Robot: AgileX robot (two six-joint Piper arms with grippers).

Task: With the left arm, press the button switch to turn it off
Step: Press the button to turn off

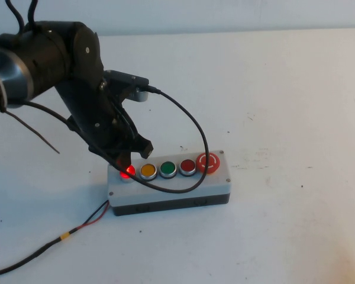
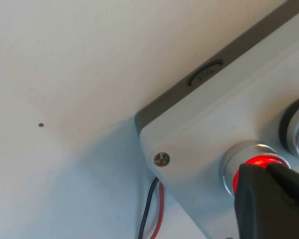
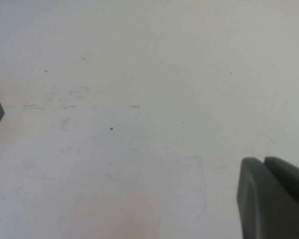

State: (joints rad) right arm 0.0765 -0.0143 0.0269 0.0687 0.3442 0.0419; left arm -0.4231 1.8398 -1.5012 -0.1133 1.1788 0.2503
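Fingertips of the left gripper [image 1: 124,158], pinched together, sit on the glowing button switch [image 1: 128,172] at the box's [image 1: 171,188] 9 o'clock end; press straight down, off the yellow button [image 1: 148,171]. Right gripper [image 3: 274,199], also closed, hangs parked over bare table [image 3: 139,99].

This looks like a robotics lab or test bench, not a home or shop. A plain white table [image 1: 284,89], lightly scuffed and speckled, fills every view with no domestic clutter around it. On it sits a grey industrial control box [image 1: 169,188] with 5 push buttons in a row, the kind used on machinery, fed by loose red and black wires [image 1: 86,223] that trail across the surface rather than through any fitted conduit. A bulky black left arm [image 1: 59,65] with exposed cabling reaches over the box, which marks it as an experimental setup.
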